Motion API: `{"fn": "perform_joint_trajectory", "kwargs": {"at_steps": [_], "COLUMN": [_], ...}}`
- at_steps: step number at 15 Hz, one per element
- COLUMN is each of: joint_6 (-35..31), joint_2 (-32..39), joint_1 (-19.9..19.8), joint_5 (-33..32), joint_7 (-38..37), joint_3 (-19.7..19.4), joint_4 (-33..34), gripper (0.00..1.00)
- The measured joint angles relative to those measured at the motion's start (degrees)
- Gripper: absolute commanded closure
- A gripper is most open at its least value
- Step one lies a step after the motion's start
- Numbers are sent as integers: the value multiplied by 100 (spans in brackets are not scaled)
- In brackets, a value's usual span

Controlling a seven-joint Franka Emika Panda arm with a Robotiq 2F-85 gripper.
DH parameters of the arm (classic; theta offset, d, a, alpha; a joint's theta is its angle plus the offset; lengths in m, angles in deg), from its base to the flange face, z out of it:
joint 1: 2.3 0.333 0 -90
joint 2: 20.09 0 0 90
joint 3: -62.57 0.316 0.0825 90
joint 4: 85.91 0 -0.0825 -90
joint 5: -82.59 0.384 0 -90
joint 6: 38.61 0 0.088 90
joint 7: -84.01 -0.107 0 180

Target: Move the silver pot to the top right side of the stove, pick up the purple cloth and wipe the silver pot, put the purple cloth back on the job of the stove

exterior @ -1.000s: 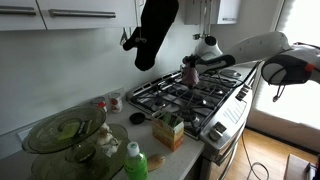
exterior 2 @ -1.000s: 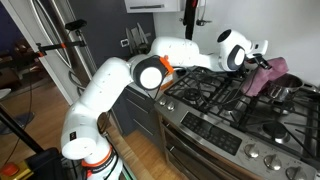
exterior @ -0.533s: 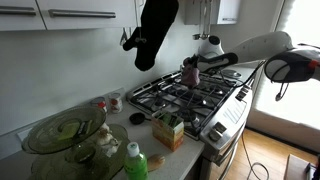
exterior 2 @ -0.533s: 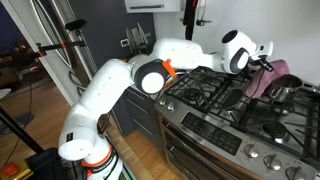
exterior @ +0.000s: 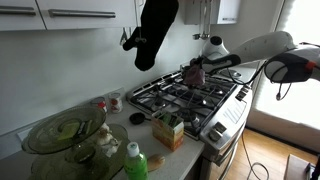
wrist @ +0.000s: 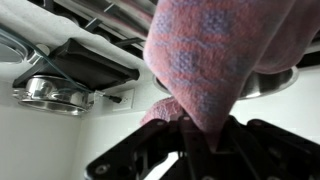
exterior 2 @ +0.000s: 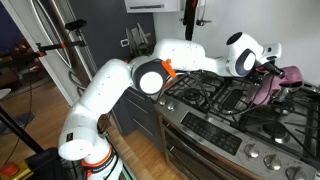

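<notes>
The cloth (wrist: 205,60) is seen to be a soft woven fabric, matt, with a coarse, nubbly weave. The gripper (wrist: 205,138) is finished in matt black. The arm (exterior 2: 105,85) is cased in smooth, glossy white plastic. The stove (exterior 2: 205,125) is fronted in brushed metal, and its grates (exterior: 188,92) are made of dull black metal. A burner ring (wrist: 55,92) is polished to a bright shine. The bowls (exterior: 62,130) are made of glossy, greenish glass.

In an exterior view, looking from the table (exterior: 12,150) across to the stove (exterior: 190,92); in an exterior view, facing the stove (exterior 2: 215,125) front from the room; at the wrist, close up, perhaps inverted; sharing the stove
</notes>
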Motion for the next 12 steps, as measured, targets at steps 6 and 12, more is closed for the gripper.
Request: {"fn": "perform_joint_trajectory", "kwargs": {"at_steps": [6, 12], "joint_6": [-30, -33], "joint_2": [3, 1], "joint_1": [-53, -305], "joint_5": [318, 560], "joint_7": [235, 543], "joint_3": [661, 1147], "joint_4": [11, 14], "gripper": [96, 96]}}
